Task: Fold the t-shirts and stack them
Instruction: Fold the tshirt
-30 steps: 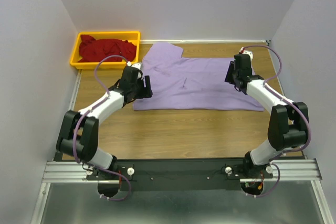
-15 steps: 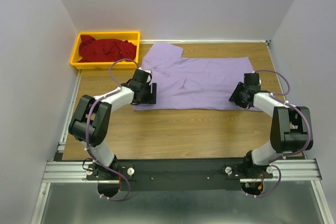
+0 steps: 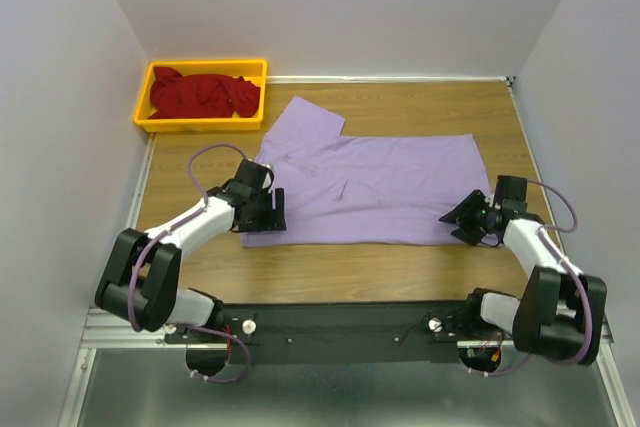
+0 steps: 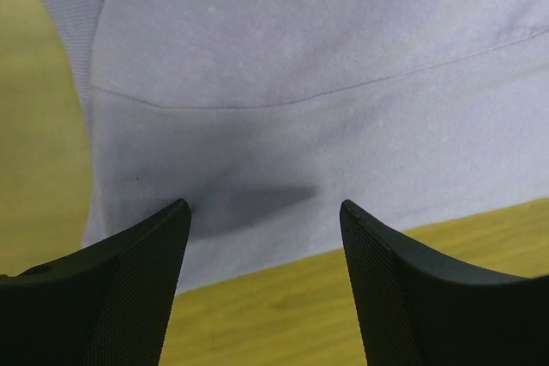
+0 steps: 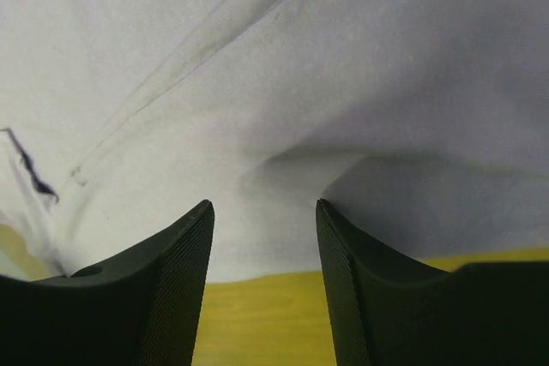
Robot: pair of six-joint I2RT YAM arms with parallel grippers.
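A light lavender short-sleeved cloth t-shirt (image 3: 380, 182) lies folded in half lengthwise on the wooden table (image 3: 330, 272), a long side edge along the near side. The left gripper (image 3: 273, 213) sits low at the near-left corner and the right gripper (image 3: 456, 225) at the near-right corner. On both, the jaws stand apart with the tips at that edge and nothing clamped between them. A crumpled dark red cloth t-shirt (image 3: 200, 95) lies in the yellow plastic bin (image 3: 205, 66) at the far left.
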